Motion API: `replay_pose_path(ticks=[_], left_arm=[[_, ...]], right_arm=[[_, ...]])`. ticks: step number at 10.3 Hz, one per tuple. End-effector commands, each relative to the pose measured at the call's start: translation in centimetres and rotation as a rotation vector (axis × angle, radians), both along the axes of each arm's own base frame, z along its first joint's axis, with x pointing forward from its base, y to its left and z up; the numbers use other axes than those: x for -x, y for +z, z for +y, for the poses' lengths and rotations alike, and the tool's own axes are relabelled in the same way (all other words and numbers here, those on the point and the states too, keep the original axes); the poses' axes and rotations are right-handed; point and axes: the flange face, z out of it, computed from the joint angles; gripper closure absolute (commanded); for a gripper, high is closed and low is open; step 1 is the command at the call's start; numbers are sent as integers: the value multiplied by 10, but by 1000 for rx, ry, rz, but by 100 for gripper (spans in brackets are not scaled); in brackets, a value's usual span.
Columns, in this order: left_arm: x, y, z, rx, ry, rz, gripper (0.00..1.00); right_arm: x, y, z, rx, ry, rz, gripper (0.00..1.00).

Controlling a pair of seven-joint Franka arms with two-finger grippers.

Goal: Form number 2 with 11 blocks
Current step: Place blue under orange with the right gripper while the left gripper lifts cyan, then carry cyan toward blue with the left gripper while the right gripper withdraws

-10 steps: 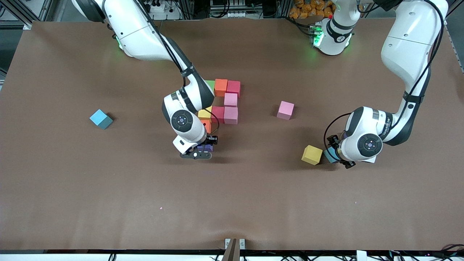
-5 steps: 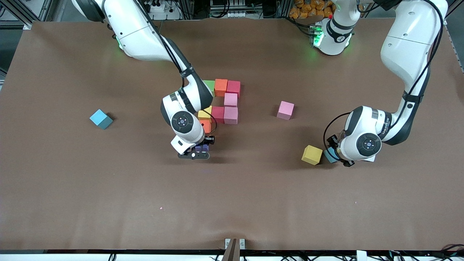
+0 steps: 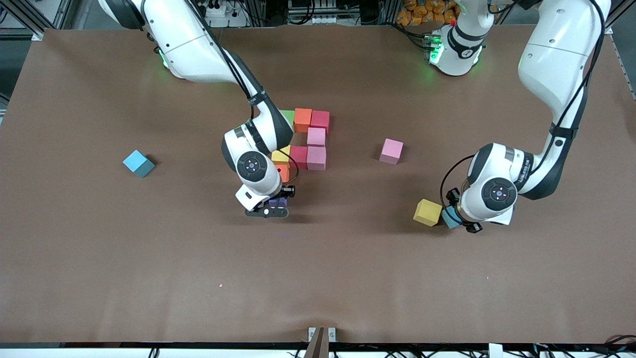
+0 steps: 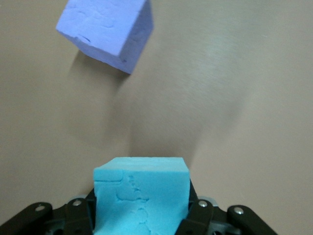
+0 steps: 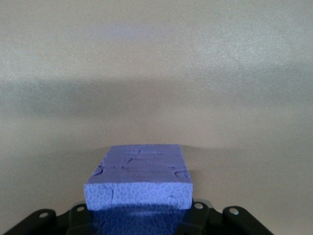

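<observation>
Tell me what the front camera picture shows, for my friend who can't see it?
Two white robot arms work over a brown table. The right gripper holds a purple block beside the half-built number 2, while the left gripper grips a light blue block next to a yellow block.

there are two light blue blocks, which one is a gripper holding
The light blue block beside the yellow block, toward the left arm's end, is clamped in the left gripper. The other light blue block sits alone toward the right arm's end.
</observation>
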Motion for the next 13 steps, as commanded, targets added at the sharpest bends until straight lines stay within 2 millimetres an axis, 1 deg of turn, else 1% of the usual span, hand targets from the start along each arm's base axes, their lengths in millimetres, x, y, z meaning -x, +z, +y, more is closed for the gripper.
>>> replay_pose_path(ticks=[1,2,3,5,6,7,8,9,11,12,13], left_arm=[[-1,26,-11,-10,-96,-27,80],[2,27,-24,-1,-167,-20,80],[-2,34,-39,6,-220,-33,80],[2,41,-78,9,-302,-49,80],[10,41,-101,10,-363,-47,80],[17,40,-123,12,-409,-45,80],[25,39,-146,15,-446,-45,80],[32,39,-169,17,-480,-50,80],[44,32,-215,8,-561,-61,80],[53,25,-235,2,-599,-58,80],[58,19,-256,1,-628,-61,80]], right_arm=[[10,-11,10,33,15,-5,76],[10,-14,9,50,37,-10,24],[9,-15,7,56,41,-12,0],[5,-1,9,40,37,-26,0],[4,10,14,27,41,-36,0],[4,25,16,18,47,-49,0],[3,47,16,8,53,-59,0],[0,65,10,5,78,-55,0],[-13,90,-28,4,165,-24,0],[-18,108,-49,-1,198,-12,0],[-17,127,-76,-11,213,-2,0]])
